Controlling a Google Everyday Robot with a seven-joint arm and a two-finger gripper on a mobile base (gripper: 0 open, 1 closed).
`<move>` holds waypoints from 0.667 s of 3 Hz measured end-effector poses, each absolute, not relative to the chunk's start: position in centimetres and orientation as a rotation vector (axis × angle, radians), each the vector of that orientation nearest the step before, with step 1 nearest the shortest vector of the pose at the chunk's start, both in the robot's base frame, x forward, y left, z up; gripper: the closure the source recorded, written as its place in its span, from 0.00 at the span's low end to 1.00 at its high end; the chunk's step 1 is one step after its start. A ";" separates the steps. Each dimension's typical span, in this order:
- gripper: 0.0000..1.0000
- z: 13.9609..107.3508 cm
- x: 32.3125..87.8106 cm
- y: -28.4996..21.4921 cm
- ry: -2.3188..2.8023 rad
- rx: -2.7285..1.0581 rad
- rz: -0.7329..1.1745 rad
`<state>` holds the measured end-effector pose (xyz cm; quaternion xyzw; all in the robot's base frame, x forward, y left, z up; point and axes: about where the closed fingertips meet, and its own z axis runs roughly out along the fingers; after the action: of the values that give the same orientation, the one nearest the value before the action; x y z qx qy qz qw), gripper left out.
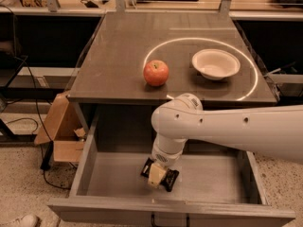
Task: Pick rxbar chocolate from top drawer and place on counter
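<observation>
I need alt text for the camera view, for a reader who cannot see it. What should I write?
The robot's white arm reaches down into the open top drawer, with its gripper at the black rxbar chocolate on the drawer floor. On the counter above sit a red apple and a white bowl; a cardboard box stands beside the drawer.
</observation>
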<state>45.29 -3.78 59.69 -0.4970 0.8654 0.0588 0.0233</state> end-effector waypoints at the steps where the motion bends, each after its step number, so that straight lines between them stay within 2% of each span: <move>1: 0.49 59.7 45.3 -3.8 2.679 -1.539 0.182; 2: 0.72 59.7 45.3 -3.8 2.679 -1.541 0.182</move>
<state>45.25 -3.79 59.67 -0.4976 0.8651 0.0588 0.0231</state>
